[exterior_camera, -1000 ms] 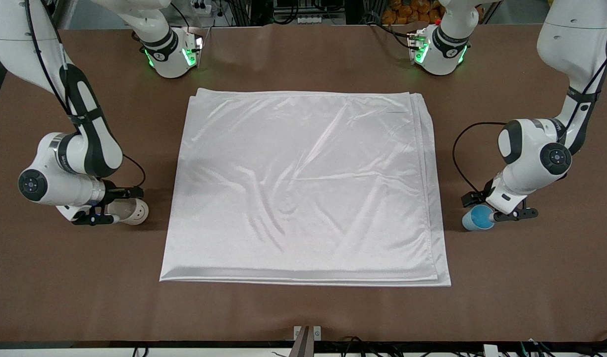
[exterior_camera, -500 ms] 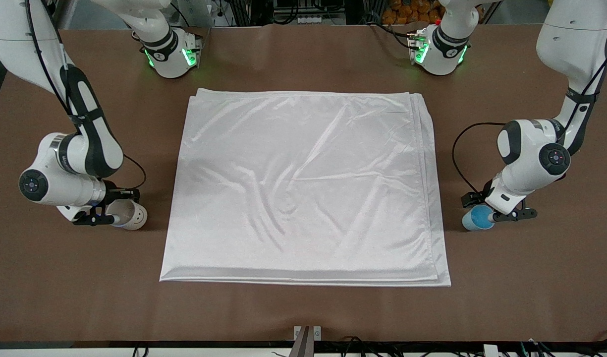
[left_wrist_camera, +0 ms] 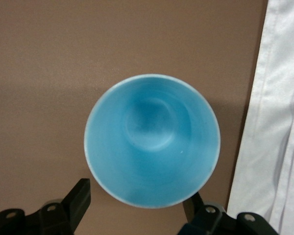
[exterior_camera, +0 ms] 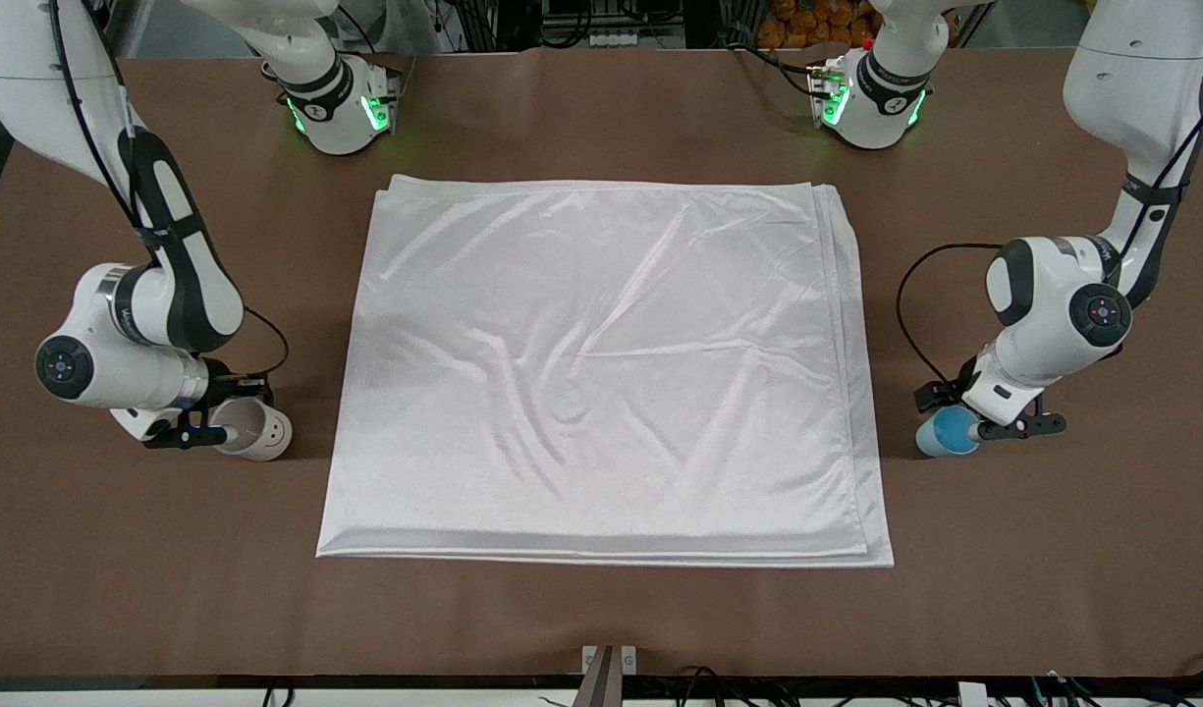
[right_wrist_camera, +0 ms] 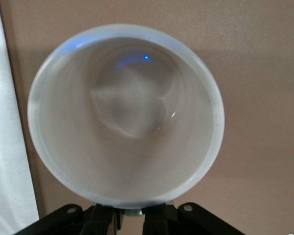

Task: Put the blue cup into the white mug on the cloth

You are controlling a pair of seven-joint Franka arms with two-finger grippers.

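The blue cup [exterior_camera: 948,432] stands upright on the brown table beside the cloth's edge at the left arm's end. My left gripper [exterior_camera: 959,422] is low around it and open. In the left wrist view the cup [left_wrist_camera: 152,139] sits between the fingers [left_wrist_camera: 78,198], with a gap at one side. My right gripper [exterior_camera: 223,432] is shut on the white mug [exterior_camera: 259,430], held tilted, low over the table, beside the cloth at the right arm's end. The mug [right_wrist_camera: 125,115] fills the right wrist view, and the gripper [right_wrist_camera: 132,218] pinches its near side. The white cloth [exterior_camera: 601,363] lies flat mid-table.
The cloth's edge shows in the left wrist view [left_wrist_camera: 279,122] and in the right wrist view [right_wrist_camera: 5,147]. Both arm bases [exterior_camera: 341,108] stand at the table's edge farthest from the front camera. Bare brown table [exterior_camera: 601,619] surrounds the cloth.
My right gripper has closed on the white mug. The left arm and the blue cup have hardly moved.
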